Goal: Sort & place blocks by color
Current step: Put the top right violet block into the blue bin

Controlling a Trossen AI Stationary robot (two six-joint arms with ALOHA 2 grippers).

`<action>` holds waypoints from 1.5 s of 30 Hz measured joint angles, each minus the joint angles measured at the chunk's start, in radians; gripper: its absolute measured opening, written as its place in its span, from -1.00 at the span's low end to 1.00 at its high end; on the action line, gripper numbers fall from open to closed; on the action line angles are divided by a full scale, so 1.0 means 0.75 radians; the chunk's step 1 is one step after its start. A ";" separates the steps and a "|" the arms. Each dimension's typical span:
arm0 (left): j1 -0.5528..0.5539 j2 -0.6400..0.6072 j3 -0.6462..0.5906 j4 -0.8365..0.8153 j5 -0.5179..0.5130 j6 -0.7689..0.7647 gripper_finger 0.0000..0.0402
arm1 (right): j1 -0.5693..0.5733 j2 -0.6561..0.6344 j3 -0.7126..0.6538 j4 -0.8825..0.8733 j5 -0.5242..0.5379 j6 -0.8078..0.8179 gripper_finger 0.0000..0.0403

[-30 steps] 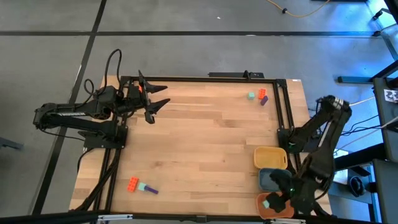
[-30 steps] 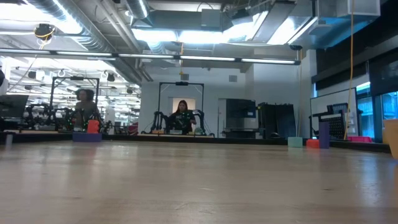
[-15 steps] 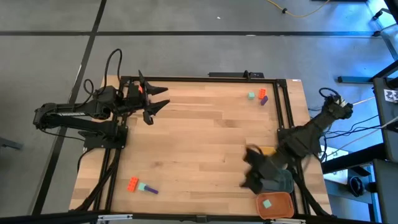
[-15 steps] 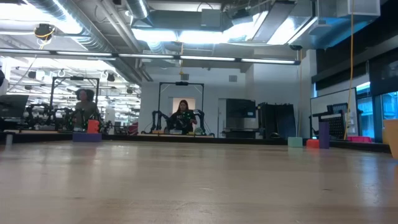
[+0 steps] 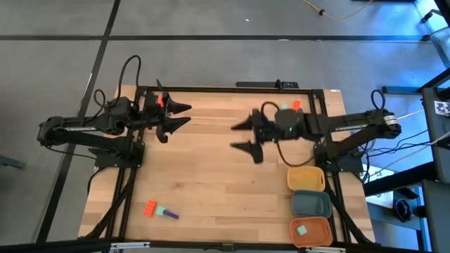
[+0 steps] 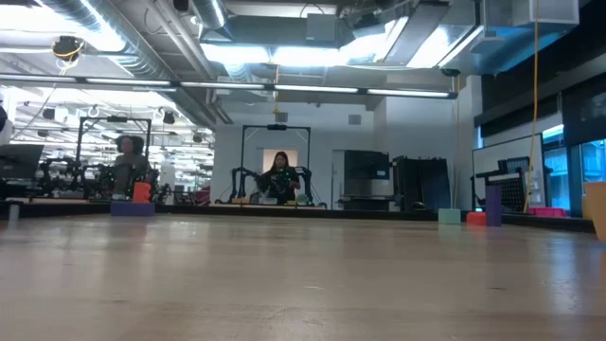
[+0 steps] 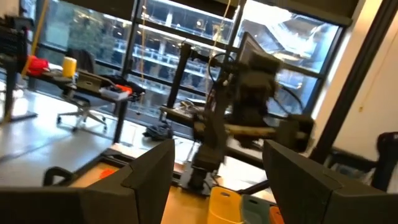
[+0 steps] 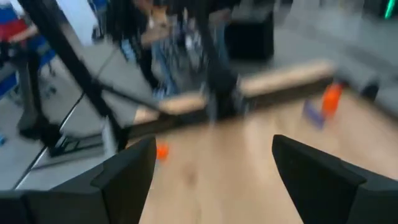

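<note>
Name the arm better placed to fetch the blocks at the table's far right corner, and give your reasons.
Right. Its open gripper hangs over the table's middle, nearer the teal block and orange-red block than the left gripper, which waits open at the far left edge.

Legible text, labels, brands, numbers, signs: none. No lettering can be made out on anything in the four views. A small white tag with dark marks (image 5: 442, 107) at the right edge of the high view, on the equipment beside the table, is too small to read. Nothing further to record under this heading.
</note>
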 joint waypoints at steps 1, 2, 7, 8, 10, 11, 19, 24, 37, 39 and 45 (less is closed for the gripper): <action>0.000 0.000 0.000 0.000 0.003 -0.004 0.17 | -0.024 0.000 0.000 0.043 -0.021 -0.031 0.60; 0.000 0.001 0.000 -0.001 0.004 -0.011 0.17 | -0.047 0.000 0.000 0.082 -0.039 -0.059 0.60; 0.000 0.001 0.000 -0.001 -0.002 -0.036 0.17 | -0.159 0.000 0.000 0.150 -0.149 -0.154 0.60; 0.000 0.001 0.000 -0.001 -0.001 -0.036 0.17 | -0.180 0.000 -0.001 0.145 -0.179 -0.162 0.60; 0.000 0.001 0.000 -0.001 -0.004 -0.036 0.17 | -0.225 -0.003 -0.001 0.132 -0.259 -0.185 0.60; 0.000 0.001 0.000 -0.001 -0.004 -0.035 0.17 | -0.246 -0.008 -0.001 0.128 -0.297 -0.188 0.60; 0.000 0.041 0.000 -0.003 0.000 0.142 0.17 | -0.329 -0.143 -0.005 0.037 -0.372 -0.157 0.60; 0.000 0.050 0.000 -0.002 0.004 0.220 0.17 | -0.306 -0.207 -0.101 0.020 -0.364 -0.091 0.60; 0.001 0.050 0.000 -0.018 0.070 0.221 0.17 | -0.269 -0.266 -0.239 0.103 -0.256 -0.165 0.60; 0.001 0.050 0.000 -0.021 0.070 0.221 0.17 | -0.269 -0.266 -0.239 0.104 -0.258 -0.221 0.60; 0.001 0.050 0.000 -0.042 0.077 0.221 0.17 | -0.269 -0.266 -0.239 0.110 -0.258 -0.221 0.60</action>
